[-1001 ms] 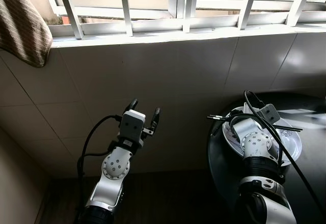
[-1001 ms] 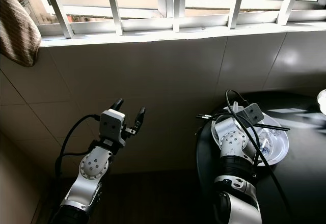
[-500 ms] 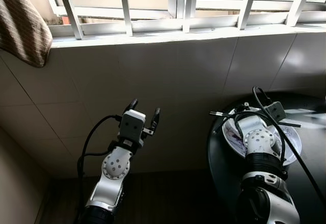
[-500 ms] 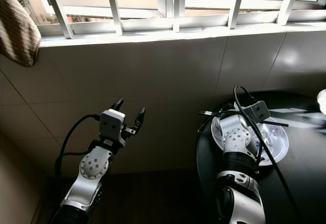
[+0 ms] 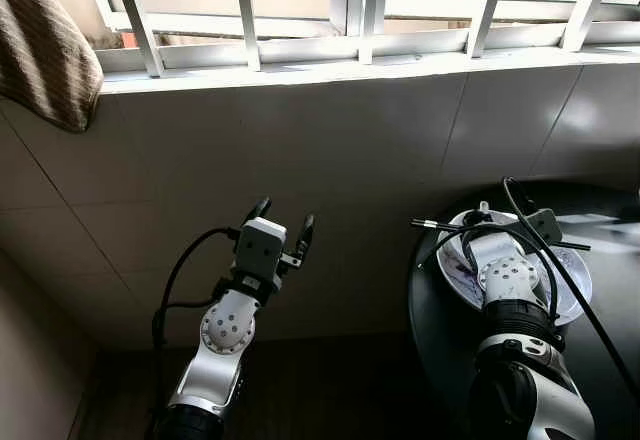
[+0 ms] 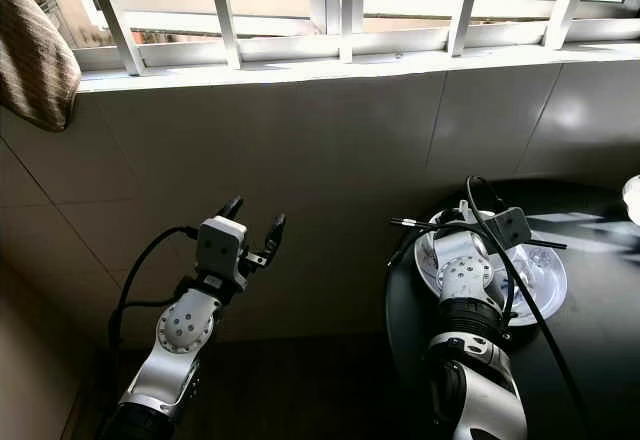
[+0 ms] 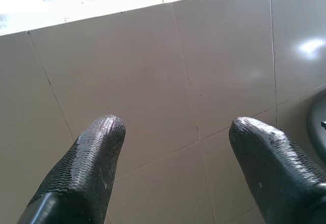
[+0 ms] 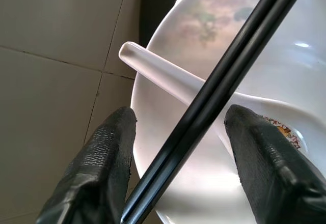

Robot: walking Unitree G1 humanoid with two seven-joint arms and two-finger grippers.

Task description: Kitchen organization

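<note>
Here the right gripper (image 8: 178, 132) hangs just above a white bowl (image 5: 575, 290) that sits on a round black table (image 5: 430, 310) at the robot's right, close to the tiled wall (image 5: 300, 150). Its two black fingers (image 8: 102, 168) are spread apart, one on each side of a pair of black chopsticks (image 8: 224, 81) that lies across the bowl's rim — the jaws straddle the sticks without closing on them, and whether a pad touches them cannot be told. A white ceramic spoon (image 8: 168, 79) rests inside the bowl, its handle reaching up to the rim near the wall side and passing under the chopsticks. The bowl's inner face bears a faint painted pattern. In the head views the chopsticks (image 6: 420, 226) stick out past the bowl's edge toward the robot's left, and the right arm's black cable (image 5: 560, 280) loops over the wrist above the dish.

The left gripper (image 5: 283, 228) is raised in front of the wall, well apart from the table, with its fingers (image 7: 86, 168) wide open and nothing between them — plain beige tiles lie beyond. Above the wall runs a white windowsill (image 5: 330, 65) with white bars (image 5: 245, 10), and a brown striped cloth (image 5: 40, 40) hangs at the upper left corner.
</note>
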